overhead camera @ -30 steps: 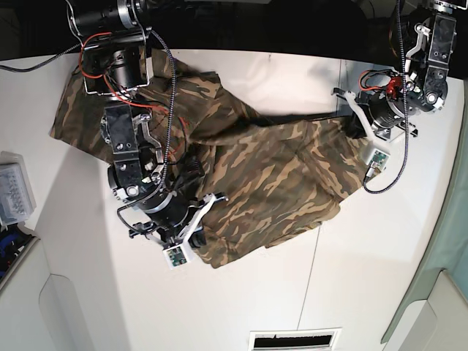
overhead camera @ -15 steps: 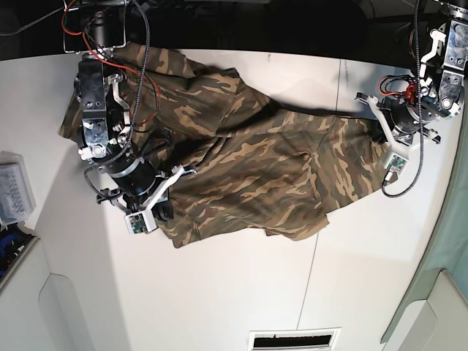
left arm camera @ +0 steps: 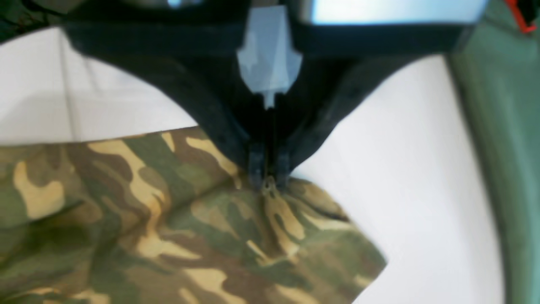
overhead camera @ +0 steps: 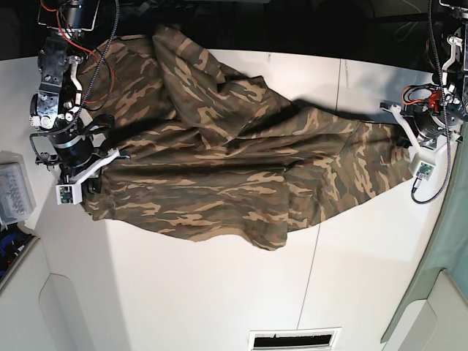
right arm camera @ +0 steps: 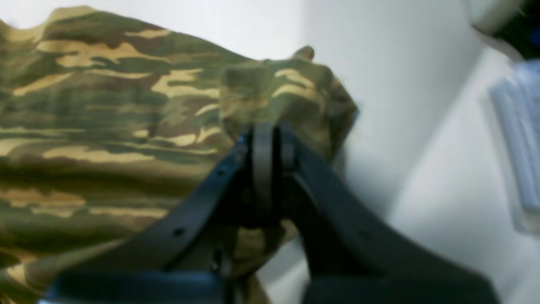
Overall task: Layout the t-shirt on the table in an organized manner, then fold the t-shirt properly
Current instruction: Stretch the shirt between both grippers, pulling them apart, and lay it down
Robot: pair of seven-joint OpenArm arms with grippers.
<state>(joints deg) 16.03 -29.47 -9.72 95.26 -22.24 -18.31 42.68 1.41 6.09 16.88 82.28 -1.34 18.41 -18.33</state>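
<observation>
Your left gripper (left arm camera: 268,179) clenched on one t-shirt (overhead camera: 234,175) edge, your right gripper (right arm camera: 270,139) pinching the opposite edge, arms spread well apart, cloth stretched across the white table (overhead camera: 219,292).

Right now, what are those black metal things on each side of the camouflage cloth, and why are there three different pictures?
Those are a robot's two arms. One camera looks down from above; the other two sit on the robot's wrists, so they see its jaws up close. On the big flat white table lies a large soft t-shirt in green, brown and tan camouflage. The left gripper has its jaws shut on one edge of the shirt, at the right of the overhead picture. The right gripper is pinching the opposite edge, at the left. Between them the cloth is spread wide across the table, though it is wrinkled.
</observation>
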